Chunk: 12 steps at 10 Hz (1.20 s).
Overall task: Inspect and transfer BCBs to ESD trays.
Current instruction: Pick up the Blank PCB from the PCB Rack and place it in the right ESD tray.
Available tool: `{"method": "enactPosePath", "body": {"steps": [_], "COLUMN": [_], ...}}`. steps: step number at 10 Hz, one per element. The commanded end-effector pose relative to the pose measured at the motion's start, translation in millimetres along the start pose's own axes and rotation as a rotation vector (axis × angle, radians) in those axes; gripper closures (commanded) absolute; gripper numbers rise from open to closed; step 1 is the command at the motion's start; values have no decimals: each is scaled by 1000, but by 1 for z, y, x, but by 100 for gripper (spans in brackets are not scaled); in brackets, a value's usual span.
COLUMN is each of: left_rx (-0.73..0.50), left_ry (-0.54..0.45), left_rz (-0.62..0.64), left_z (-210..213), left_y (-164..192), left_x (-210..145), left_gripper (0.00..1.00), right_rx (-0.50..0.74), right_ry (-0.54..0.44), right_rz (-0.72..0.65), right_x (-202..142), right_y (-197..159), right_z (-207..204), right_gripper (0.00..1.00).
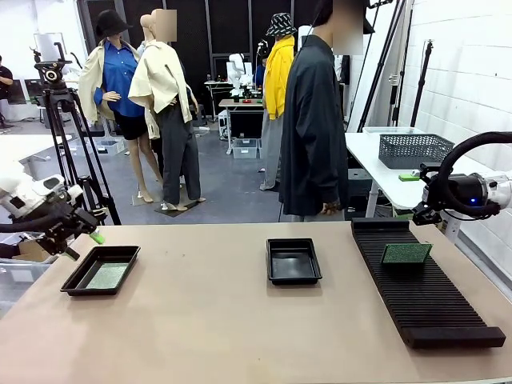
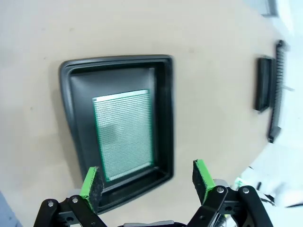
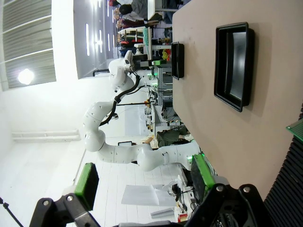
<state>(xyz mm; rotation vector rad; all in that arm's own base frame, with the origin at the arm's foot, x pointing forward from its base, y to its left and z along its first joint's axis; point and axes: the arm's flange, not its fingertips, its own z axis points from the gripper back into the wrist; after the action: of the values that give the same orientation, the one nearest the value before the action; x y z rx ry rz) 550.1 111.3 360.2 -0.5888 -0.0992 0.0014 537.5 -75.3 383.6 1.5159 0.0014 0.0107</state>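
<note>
Left hand: my left gripper (image 2: pixel 146 179) hangs over the desk's left edge, above the tray there. Its green pads (image 2: pixel 90 182) are spread wide with nothing between them.
Right hand: my right gripper (image 3: pixel 144 176) sits up by the desk's far right corner, beside the far end of the rack. Its fingers are spread apart and it carries nothing.
Left tray: a shallow black tray (image 1: pixel 78 277) lies flat near the desk's left edge, closer to the far side than to mine.
Board in tray: a green board (image 2: pixel 124 132) lies flat on the left tray's floor, inside the rim. From the wrist camera I see bare black floor showing beside it.
Middle tray: a second black tray (image 1: pixel 294 278) lies about mid-desk, toward the far edge and well apart from the first. I see only its dark floor.
Rack: a long black ribbed rack (image 1: pixel 432 308) runs from the far edge toward me along the desk's right side.
Board on rack: another green board (image 1: pixel 406 254) rests on the ribs in the rack's far half, tilted up. I cannot tell whether it sits in a slot.
Mannequin: a mannequin in a dark coat (image 1: pixel 314 120) stands at the far edge, between the middle tray and the rack, one hand (image 1: pixel 328 210) hanging at desk height.
</note>
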Motion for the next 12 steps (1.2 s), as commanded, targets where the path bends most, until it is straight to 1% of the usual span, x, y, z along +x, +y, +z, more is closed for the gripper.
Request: {"method": "enactPosePath", "body": {"steps": [1,2,3,5,6,7,10,12], "left_rx": [-195,-257,-361,-548,-661,-725,-822,-791], "left_ry": [22,0,37,63,105,100,55,77], "left_rz": [-36,-45,-68,-76,-81,-83,-83,-83], "left_z": [23,30,34,38,42,45,46,40], "left_y": [19,26,36,51,55,56,53,53], "left_x": [-2,-4,-7,-6,-7,-7,-5,-11], "left_gripper": [0,0,0,0,0,0,0,0], "right_rx": [-9,-9,-9,-9,-9,-9,-9,-9], "right_ry": [-11,-11,-11,-11,-11,-11,-11,-11], "right_rz": [-6,-6,-6,-6,-6,-6,-6,-6], "right_x": [-3,-3,-3,-3,-3,-3,-3,-3], "right_y": [0,0,0,0,0,0,0,0], "right_z": [-2,-2,-2,-2,-2,-2,-2,-2], "right_gripper": [0,0,0,0,0,0,0,0]}}
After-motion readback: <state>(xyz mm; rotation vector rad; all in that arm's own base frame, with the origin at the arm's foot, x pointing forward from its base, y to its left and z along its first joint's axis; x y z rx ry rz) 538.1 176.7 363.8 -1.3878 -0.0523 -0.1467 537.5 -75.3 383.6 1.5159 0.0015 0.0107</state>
